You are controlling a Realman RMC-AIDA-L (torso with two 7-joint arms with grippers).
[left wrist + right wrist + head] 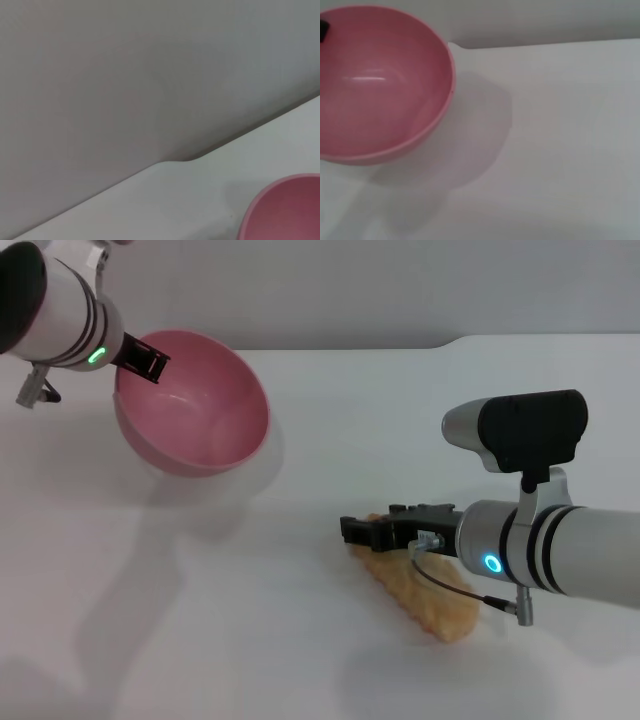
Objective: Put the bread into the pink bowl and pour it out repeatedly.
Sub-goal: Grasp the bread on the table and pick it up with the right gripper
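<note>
Even, bright indoor light with soft shadows

The white table (400,420) is lit from above, almost washed out. A faint, blurry-edged shadow lies on it beside the pink bowl (195,405), seen in the head and right wrist views. A pale streak of glare marks the bowl's inside in the right wrist view. Both wrist views look soft.

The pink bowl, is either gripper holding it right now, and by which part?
Yes: the left gripper holds the pink bowl by its rim, tilted. The right gripper is at the bread.
</note>
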